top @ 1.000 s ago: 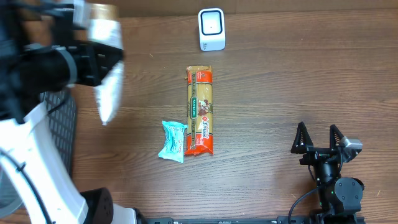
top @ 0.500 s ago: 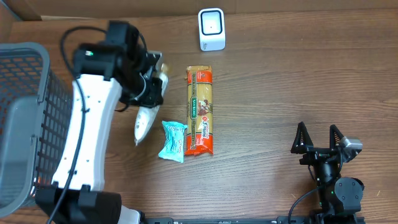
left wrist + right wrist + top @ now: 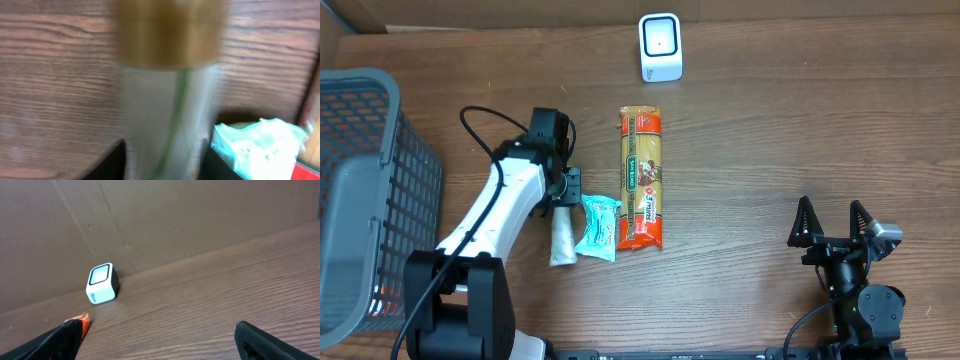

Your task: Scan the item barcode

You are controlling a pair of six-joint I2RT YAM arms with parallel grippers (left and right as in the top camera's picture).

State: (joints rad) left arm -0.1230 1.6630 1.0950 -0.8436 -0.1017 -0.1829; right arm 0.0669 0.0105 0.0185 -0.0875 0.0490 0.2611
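Left tool (image 3: 565, 195) is low over the worktop (image 3: 770, 130), with its fingers (image 3: 114, 161) on either side of the bottle (image 3: 562, 240). The wrist view is blurred, but they are pinching it.

The bottle, the task item, is held tilted by the left tool, its cap end raised off the wood. It is just left of the teal packet (image 3: 597, 227), close to or touching it. The body is translucent white with a thin green line down it, and the tan cap (image 3: 170, 30) is on the end at the tool. No label, brand or barcode shows on it in either view.

The pasta pack (image 3: 642, 178) lies flat at mid-worktop, right of the teal packet and against it at the lower end. It has red-orange ends, a yellow middle, a green label strip and a red band with white lettering, too small to read.

The teal packet is crinkled and its print is not legible.

The scanner (image 3: 660, 47) is a white cube with a dark window at the back edge of the worktop, well apart from the bottle. There is a small mark on its front, unreadable.

A grey wire basket (image 3: 360, 150) sits at the far left.

Right tool (image 3: 832, 210) is at the front right, fingers spread wide and gripping nothing. It is well apart from all the items.
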